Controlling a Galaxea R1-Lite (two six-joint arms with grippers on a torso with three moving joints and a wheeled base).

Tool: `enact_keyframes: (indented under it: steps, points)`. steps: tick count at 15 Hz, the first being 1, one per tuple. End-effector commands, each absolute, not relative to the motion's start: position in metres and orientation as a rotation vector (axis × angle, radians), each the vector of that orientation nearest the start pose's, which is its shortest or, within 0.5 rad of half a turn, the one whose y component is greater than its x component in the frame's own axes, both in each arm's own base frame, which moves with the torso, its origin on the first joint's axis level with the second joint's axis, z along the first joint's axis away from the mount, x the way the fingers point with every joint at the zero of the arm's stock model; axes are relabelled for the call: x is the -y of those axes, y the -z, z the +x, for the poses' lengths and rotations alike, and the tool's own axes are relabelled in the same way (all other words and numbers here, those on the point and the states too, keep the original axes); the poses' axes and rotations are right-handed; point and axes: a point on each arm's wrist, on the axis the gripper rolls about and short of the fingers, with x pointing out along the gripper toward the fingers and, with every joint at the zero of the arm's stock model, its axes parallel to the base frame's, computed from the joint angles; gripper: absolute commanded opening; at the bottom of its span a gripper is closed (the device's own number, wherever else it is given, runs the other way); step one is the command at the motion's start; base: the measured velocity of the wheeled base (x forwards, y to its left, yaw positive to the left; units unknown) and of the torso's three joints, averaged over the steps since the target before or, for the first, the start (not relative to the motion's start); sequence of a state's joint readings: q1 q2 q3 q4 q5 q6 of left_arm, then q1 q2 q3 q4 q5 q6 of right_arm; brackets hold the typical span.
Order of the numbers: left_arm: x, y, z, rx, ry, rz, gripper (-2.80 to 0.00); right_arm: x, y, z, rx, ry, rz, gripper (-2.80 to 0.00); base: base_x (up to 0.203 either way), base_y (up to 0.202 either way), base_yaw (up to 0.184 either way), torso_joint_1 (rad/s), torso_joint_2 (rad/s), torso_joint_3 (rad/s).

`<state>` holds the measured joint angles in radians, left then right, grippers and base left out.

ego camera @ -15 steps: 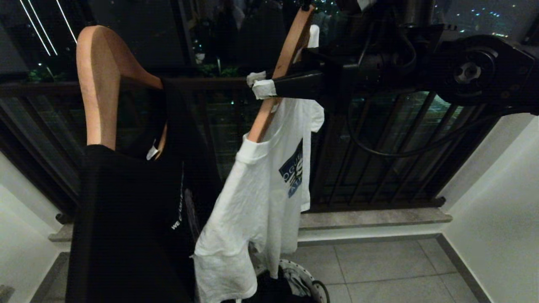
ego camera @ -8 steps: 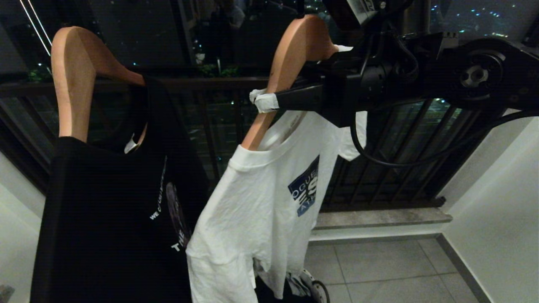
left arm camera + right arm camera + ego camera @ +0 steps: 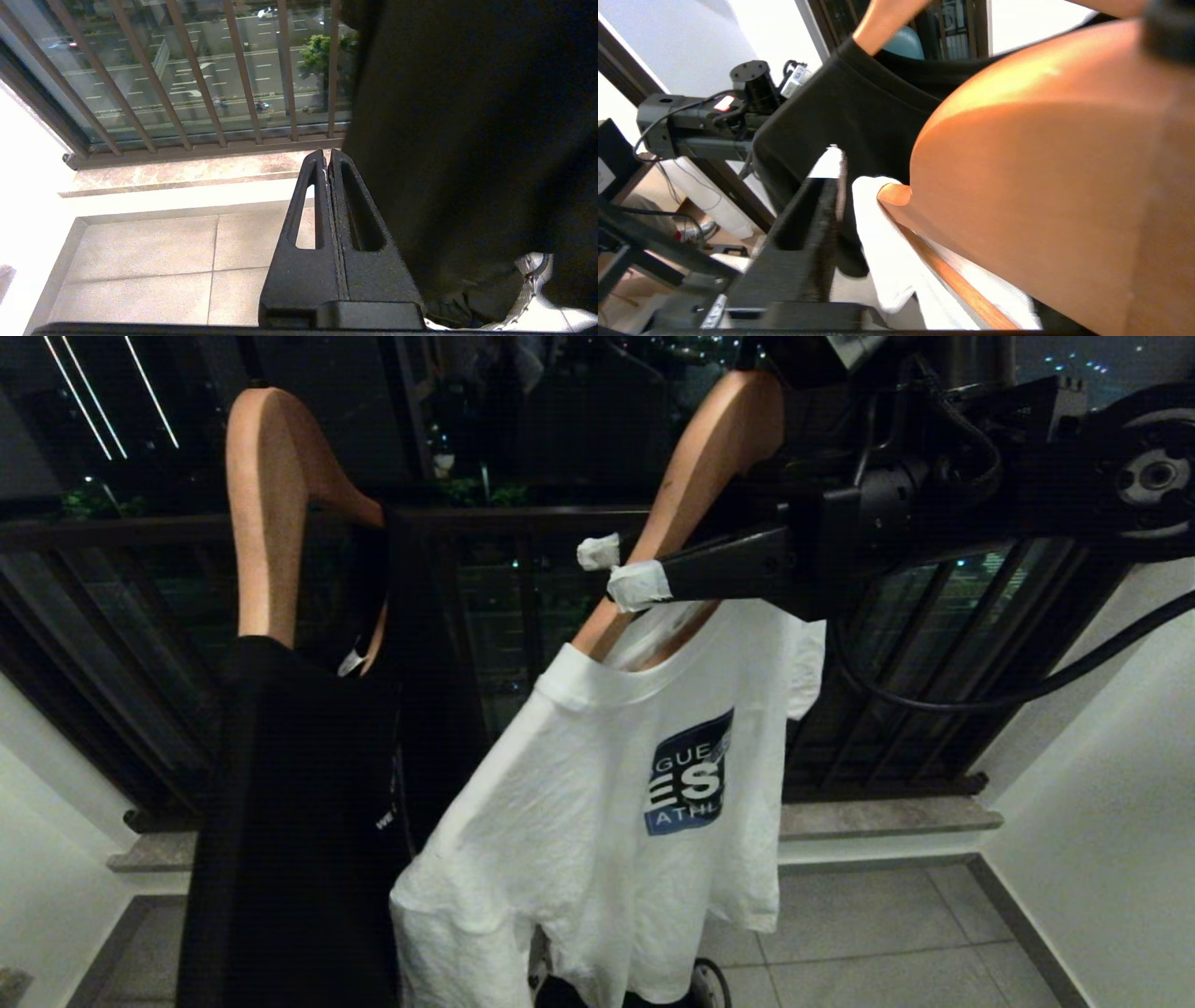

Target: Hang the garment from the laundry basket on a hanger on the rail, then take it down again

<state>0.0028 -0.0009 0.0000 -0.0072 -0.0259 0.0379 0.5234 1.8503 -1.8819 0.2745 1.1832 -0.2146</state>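
The garment, a white T-shirt (image 3: pixel 597 821) with a blue logo, hangs on a wooden hanger (image 3: pixel 719 457) in the middle of the head view. My right gripper (image 3: pixel 618 569) reaches in from the right at the hanger's sloping arm. It is open, with one white-taped fingertip (image 3: pixel 598 551) behind the wood and the other in front. In the right wrist view a gap shows between the one visible fingertip (image 3: pixel 831 161) and the hanger (image 3: pixel 1041 177). My left gripper (image 3: pixel 327 156) is shut and empty, low beside dark cloth. The laundry basket (image 3: pixel 707 980) peeks out below the shirt. The rail is out of view.
A black T-shirt (image 3: pixel 299 803) on a second wooden hanger (image 3: pixel 271 513) hangs close on the left of the white one. Dark window-guard bars (image 3: pixel 896 709) and a stone sill (image 3: pixel 887 817) stand behind. A white wall (image 3: pixel 1102 821) closes the right side, with tiled floor (image 3: pixel 868 943) below.
The right jaws have spread apart around the hanger's arm. The white shirt and its hanger turned front-on and shifted right. The black shirt's hanger swung left, then back right.
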Motion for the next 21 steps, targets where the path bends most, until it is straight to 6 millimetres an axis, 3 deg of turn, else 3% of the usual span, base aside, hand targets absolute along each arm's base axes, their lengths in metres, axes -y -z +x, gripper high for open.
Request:
enact_keyframes:
  steps: [1, 8, 16, 17, 21]
  points:
    - [0.001, -0.076, -0.023, 0.008, 0.023, 0.037, -2.80, -0.177, -0.356, 0.264, -0.069, -1.717, -0.073, 0.00, 0.000, 0.000, 0.000, 0.000, 0.00, 0.000]
    - [0.001, -0.075, -0.023, 0.007, 0.023, 0.038, -2.80, -0.142, -0.340, 0.211, -0.161, -1.629, -0.062, 0.00, 0.000, 0.000, 0.000, 0.000, 0.00, 0.000]
    - [0.001, -0.076, -0.023, 0.008, 0.023, 0.037, -2.80, -0.090, -0.324, 0.164, -0.189, -1.499, -0.045, 0.00, 0.000, 0.000, 0.000, 0.000, 0.00, 0.000]
    - [0.001, -0.075, -0.023, 0.007, 0.023, 0.037, -2.80, -0.083, -0.323, 0.156, -0.181, -1.484, -0.046, -2.80, 0.000, 0.000, 0.000, 0.000, 0.00, 0.000]
    - [0.001, -0.075, -0.023, 0.007, 0.023, 0.038, -2.80, -0.062, -0.313, 0.123, -0.171, -1.427, -0.040, -2.80, 0.000, 0.000, 0.000, 0.000, 0.00, 0.000]
